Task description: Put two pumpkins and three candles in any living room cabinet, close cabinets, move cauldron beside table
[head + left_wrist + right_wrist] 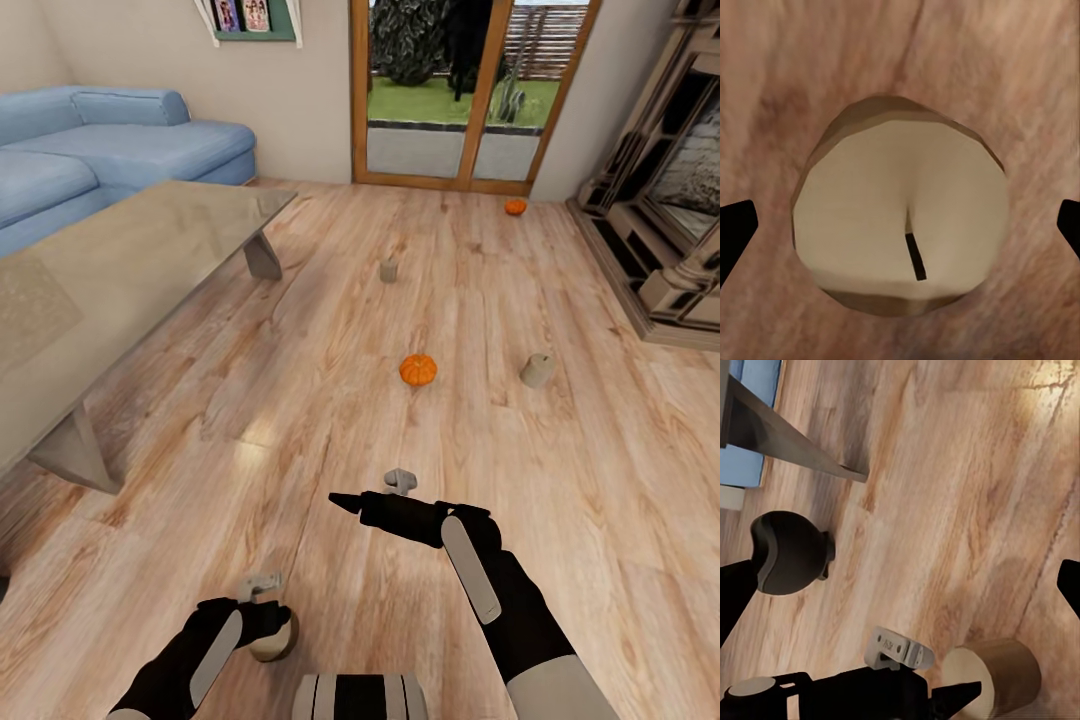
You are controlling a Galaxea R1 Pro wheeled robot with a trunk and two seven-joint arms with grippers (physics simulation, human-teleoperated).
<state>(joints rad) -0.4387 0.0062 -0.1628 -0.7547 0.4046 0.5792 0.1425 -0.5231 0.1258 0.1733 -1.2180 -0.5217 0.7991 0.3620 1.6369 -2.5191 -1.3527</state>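
The left fingers are spread wide, straddling a candle directly below on the floor, upright, wick up. The right fingers hover apart, empty, farther away. A pumpkin lies ahead, beyond both arms.

No legible text, label, brand, number or sign found in any view. The grey bracket on the left arm, seen from the right wrist view, carries small dark marks, too blurred to read. The framed pictures on the wall shelf in the head view show colour patches only, no readable lettering
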